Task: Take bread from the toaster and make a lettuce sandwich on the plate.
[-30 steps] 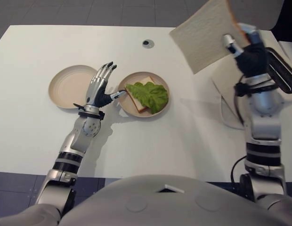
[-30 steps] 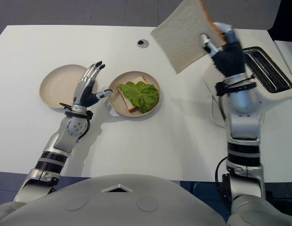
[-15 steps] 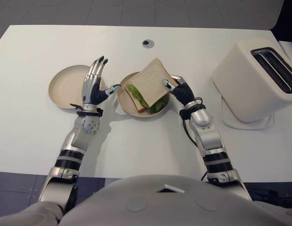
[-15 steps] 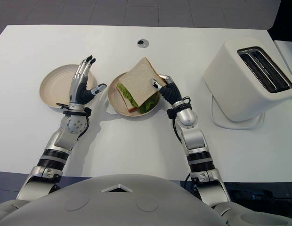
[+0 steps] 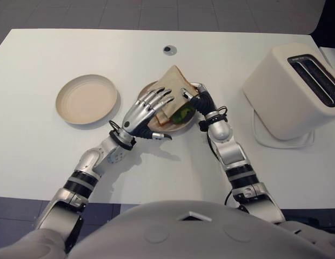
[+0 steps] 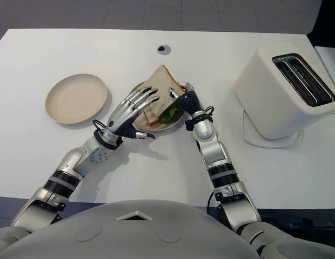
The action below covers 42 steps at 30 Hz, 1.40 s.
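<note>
No legible text, no labels, numbers or signs

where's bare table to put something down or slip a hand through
Bare table lies between the sandwich plate and the toaster, along the far edge around the small hole, and left of the empty plate. Crowded: the sandwich plate, where the left hand and right hand meet over the bread slice.

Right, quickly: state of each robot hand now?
Left hand: open, fingers spread over the square white bread slice.
Right hand: closed on that slice's edge.
</note>
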### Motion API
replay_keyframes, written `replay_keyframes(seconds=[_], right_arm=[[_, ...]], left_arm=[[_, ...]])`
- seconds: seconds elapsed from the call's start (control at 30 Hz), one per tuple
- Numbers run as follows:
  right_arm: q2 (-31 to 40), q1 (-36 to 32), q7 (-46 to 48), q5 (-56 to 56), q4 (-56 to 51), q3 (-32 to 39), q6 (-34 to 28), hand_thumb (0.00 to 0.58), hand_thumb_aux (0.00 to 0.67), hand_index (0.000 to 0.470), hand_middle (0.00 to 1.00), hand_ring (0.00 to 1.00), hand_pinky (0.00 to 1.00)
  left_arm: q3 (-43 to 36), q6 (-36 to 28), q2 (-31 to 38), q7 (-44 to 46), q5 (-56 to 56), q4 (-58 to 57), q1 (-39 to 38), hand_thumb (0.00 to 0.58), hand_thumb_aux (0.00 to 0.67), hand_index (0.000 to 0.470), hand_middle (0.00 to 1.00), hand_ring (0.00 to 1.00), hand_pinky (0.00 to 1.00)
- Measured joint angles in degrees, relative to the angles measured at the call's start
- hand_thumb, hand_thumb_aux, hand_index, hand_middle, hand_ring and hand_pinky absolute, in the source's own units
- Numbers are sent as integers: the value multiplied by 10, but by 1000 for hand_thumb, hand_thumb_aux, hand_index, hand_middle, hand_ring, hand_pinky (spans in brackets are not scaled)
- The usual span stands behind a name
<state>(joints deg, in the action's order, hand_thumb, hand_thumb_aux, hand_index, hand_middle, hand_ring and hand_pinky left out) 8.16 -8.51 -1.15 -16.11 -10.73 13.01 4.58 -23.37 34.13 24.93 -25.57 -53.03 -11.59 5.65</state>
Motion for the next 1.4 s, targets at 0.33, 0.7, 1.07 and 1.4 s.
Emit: replay_keyframes(seconds=[0.33, 0.7, 1.07, 1.4], right_arm=[[50, -4, -5, -66, -9, 27, 18, 580, 670, 470, 1000, 1000, 1000], [150, 15, -94, -116, 106, -101, 51, 0, 0, 0, 0, 0, 0], [181, 131, 67, -1, 255, -71, 117, 580, 670, 470, 1000, 1000, 1000], [214, 134, 258, -9, 156, 76, 146, 580, 670, 470, 1000, 1000, 1000]], left_arm=[[-80, 22, -5, 23, -20, -191, 142, 0, 0, 0, 0, 0, 0], [-73, 12, 59, 174, 87, -93, 96, 288, 194, 136, 0, 0, 0], [67, 74, 31, 8, 171, 70, 46, 580, 670, 470, 1000, 1000, 1000], [-54, 68, 101, 328, 331, -3, -75, 580, 670, 470, 1000, 1000, 1000]])
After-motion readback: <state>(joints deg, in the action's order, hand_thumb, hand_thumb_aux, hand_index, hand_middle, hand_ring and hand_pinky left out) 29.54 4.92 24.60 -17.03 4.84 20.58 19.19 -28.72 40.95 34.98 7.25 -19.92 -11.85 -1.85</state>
